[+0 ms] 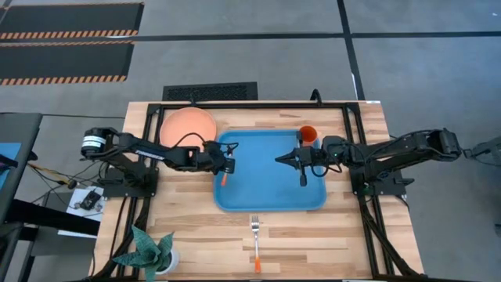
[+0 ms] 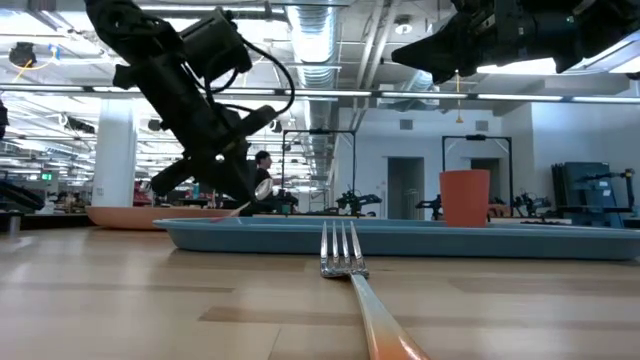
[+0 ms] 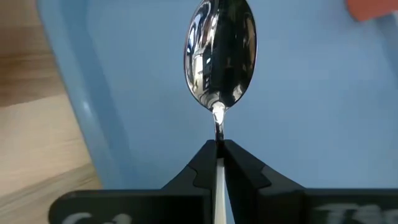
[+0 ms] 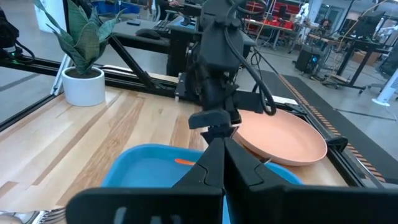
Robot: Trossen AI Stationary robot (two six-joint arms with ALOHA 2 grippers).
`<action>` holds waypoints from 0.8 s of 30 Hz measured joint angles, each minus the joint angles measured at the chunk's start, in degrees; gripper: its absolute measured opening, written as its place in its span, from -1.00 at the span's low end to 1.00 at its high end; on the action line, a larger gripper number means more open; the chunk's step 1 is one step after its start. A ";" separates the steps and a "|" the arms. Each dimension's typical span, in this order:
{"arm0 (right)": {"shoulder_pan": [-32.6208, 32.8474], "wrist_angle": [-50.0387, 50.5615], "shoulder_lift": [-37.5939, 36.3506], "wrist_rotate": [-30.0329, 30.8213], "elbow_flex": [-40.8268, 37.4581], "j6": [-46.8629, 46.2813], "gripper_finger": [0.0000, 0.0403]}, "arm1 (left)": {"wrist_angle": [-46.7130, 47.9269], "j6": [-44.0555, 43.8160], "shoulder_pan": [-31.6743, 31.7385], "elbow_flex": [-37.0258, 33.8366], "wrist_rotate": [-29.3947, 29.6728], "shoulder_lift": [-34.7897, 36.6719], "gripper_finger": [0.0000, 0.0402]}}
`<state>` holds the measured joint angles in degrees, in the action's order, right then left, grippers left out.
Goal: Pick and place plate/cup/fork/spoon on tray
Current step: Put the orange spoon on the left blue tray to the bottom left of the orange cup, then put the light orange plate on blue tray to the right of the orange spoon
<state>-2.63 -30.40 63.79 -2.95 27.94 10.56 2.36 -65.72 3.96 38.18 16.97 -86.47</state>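
The blue tray lies mid-table. The orange cup stands upright in its far right corner. The salmon plate lies flat on the table beyond the tray's far left corner. The fork lies flat on the table before the tray's near rim, tines toward the tray. My left gripper is at the tray's left rim, shut on the spoon. My right gripper is shut and empty above the tray's middle, pointing toward the left gripper. My left gripper pinches the spoon's thin neck, just behind the silver bowl, between its two fingertips. The bowl sticks out past the fingertips over the tray's blue floor. The orange handle shows beside the gripper toward the table's near side.
A potted plant stands at the near left corner. A black frame runs along the table's left, right and far edges. The wood between the fork and the plant is bare.
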 joint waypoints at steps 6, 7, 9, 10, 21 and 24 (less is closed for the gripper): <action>0.00 0.01 0.00 -0.01 0.00 0.01 -0.92 | 3.26 -1.96 -0.04 0.08 1.65 -0.35 -0.89; 0.00 -0.01 0.00 -0.01 0.00 0.01 -0.92 | 3.20 -2.26 -0.04 0.08 1.67 -0.86 -0.89; -0.01 0.00 0.00 -0.01 0.00 0.03 -0.92 | 3.35 -2.44 -0.06 0.00 1.54 -0.96 -0.89; -0.02 -0.01 0.00 -0.01 0.00 0.03 -0.92 | 2.82 -2.44 -0.06 0.04 1.77 -0.96 -0.89; -0.02 0.01 0.00 -0.01 0.00 0.45 -0.92 | 3.13 2.67 -0.15 0.06 3.71 -0.56 -0.89; -0.02 0.06 0.00 -0.01 0.00 0.45 -0.92 | 3.47 6.82 0.74 0.04 2.70 0.04 -0.89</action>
<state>-2.66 -30.35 63.79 -2.96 27.94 11.00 5.82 -58.91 4.70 38.22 19.67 -86.43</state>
